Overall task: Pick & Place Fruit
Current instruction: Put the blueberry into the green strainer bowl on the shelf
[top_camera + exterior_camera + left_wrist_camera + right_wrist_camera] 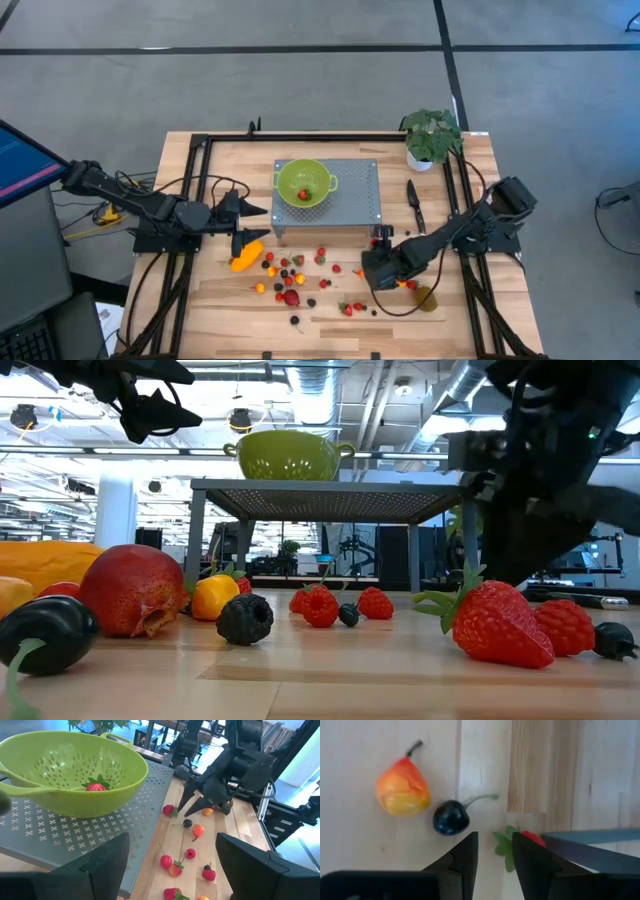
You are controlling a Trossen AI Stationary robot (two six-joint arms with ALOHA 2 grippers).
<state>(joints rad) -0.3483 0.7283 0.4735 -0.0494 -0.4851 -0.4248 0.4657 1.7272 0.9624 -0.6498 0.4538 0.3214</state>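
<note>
I judge the small red strawberry light, firm and a bit slick, best pinched across its body, not by the green leaves; it lies on the worktop by the mesh stand's corner, beside a dark berry. My right gripper points steeply down over it, jaws slightly parted and empty; my left gripper hovers wide open, empty, facing the green colander, which holds one strawberry.

Straight down from high above onto the whole table, both arms in frame. Level across the boards at tabletop height, fruit looming close, toward the room behind. Forward past the left gripper, facing the green colander and, beyond it, the right gripper. Close down past the right gripper onto wood.
</note>
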